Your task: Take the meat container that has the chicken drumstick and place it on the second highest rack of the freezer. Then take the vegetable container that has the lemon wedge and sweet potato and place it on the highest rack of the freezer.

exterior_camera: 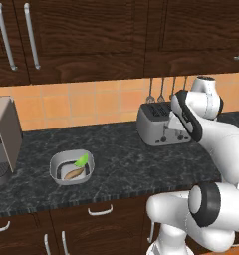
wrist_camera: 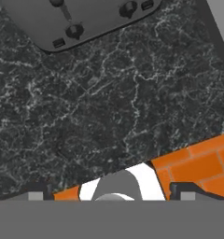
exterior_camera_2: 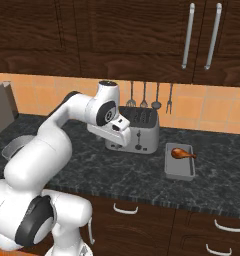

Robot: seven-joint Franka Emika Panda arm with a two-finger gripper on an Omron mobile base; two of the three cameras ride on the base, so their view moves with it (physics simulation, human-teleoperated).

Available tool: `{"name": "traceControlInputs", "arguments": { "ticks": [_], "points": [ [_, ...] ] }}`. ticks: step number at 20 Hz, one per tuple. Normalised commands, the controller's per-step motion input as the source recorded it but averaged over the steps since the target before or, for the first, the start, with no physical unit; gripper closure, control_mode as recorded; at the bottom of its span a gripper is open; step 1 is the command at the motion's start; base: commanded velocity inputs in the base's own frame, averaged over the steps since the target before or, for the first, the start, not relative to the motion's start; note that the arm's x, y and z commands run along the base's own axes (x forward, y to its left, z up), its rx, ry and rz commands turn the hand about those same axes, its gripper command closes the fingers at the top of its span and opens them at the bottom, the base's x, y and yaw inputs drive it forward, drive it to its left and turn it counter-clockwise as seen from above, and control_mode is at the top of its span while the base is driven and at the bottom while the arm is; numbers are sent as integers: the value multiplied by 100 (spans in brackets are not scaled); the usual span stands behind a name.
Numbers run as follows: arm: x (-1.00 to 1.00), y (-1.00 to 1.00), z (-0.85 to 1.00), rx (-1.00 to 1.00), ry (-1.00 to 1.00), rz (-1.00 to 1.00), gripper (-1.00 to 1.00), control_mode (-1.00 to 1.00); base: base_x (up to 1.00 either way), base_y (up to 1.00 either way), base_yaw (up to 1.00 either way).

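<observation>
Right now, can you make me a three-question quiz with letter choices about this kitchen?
1. Where is the grey rectangular tray with the brown chicken drumstick?
A. On the dark speckled stone counter, right of the silver toaster
B. Inside a cupboard
C. On top of the toaster

2. How many metal utensils hang on the orange tiled wall behind the toaster?
A. One
B. Four
C. Seven

3. What is in the round grey bowl?
A. Nothing
B. A drumstick
C. A green wedge and a tan sweet potato

Answers:
1 A, the right base view shows the tray lying on the counter beside the toaster.
2 B, four handles hang in a row there.
3 C, the left base view shows both pieces inside the bowl.
</observation>
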Motion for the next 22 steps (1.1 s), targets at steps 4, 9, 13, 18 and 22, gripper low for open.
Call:
{"name": "traceControlInputs", "arguments": {
  "ticks": [4, 9, 13, 18, 22],
  "points": [
    [20, -29, -12, 0, 0, -4, -100, -100, 0, 0, 0],
    [29, -12, -11, 0, -3, 0, -100, -100, 0, 0, 0],
    [10, -32, -17, 0, -7, 0, -100, -100, 0, 0, 0],
    [11, -55, -21, 0, -8, 0, -100, -100, 0, 0, 0],
    [17, -55, -22, 0, -6, 0, -100, -100, 0, 0, 0]
  ]
}}
